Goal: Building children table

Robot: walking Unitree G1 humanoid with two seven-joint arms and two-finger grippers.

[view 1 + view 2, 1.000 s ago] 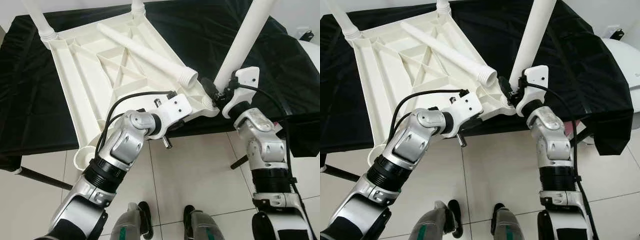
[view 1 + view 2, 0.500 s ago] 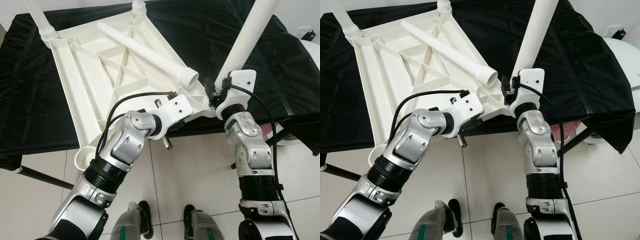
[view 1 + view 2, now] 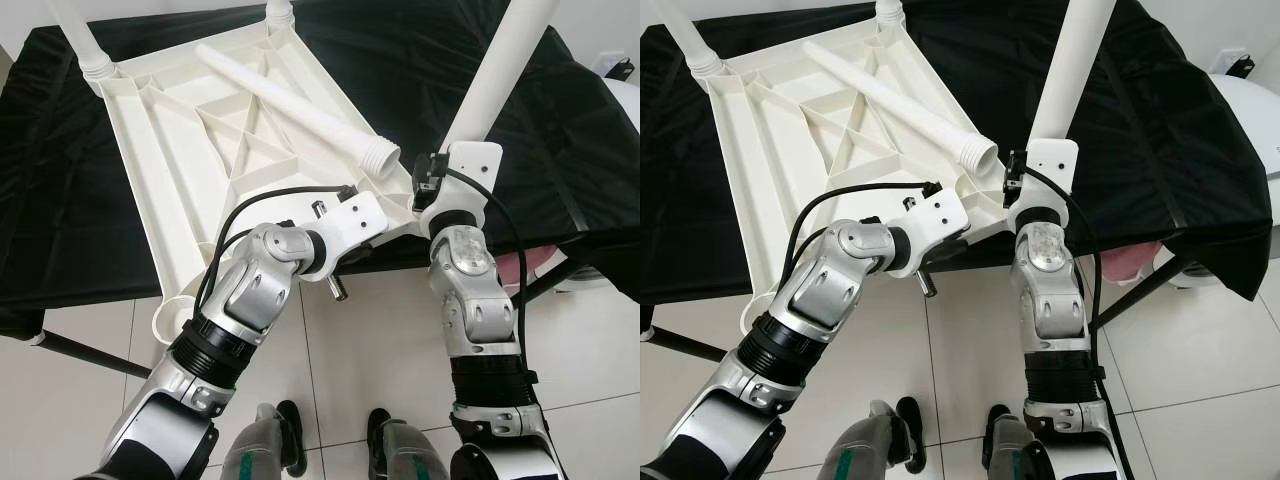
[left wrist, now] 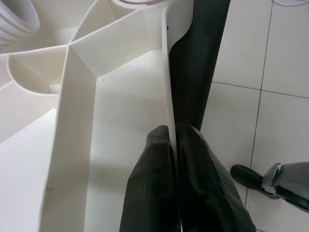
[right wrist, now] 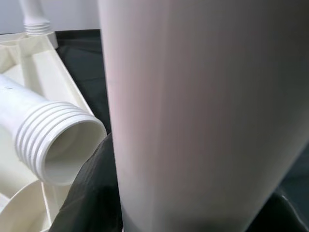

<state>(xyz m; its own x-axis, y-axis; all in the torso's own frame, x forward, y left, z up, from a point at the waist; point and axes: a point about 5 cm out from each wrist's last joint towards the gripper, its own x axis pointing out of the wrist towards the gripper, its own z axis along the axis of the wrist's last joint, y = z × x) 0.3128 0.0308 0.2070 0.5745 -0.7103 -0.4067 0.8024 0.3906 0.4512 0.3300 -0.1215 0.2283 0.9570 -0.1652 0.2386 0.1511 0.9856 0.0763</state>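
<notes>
The white plastic tabletop [image 3: 190,150] lies upside down on a black-covered table [image 3: 50,200]. Two legs stand in its far corners [image 3: 78,40], [image 3: 278,12]. A loose leg [image 3: 290,100] lies across the ribs, its threaded end [image 3: 380,156] toward me. At the near right corner a leg [image 3: 495,70] stands tilted, and my right gripper [image 3: 432,183] is shut on its base; the dark fingers [image 5: 89,198] wrap it in the right wrist view. My left gripper [image 4: 172,129] is shut on the tabletop's near rim [image 4: 166,87].
The near left corner socket [image 3: 170,316] hangs past the table edge. White tiled floor [image 3: 390,350] lies below, with my feet [image 3: 285,440] on it. Dark table legs [image 3: 90,355] slant underneath. A white rounded object [image 3: 1250,110] stands at the right, something pink [image 3: 1130,262] under the cloth.
My right forearm has swung left under its wrist, turning the gripper around the leg's base, still shut on it. The left arm and the tabletop have not moved.
</notes>
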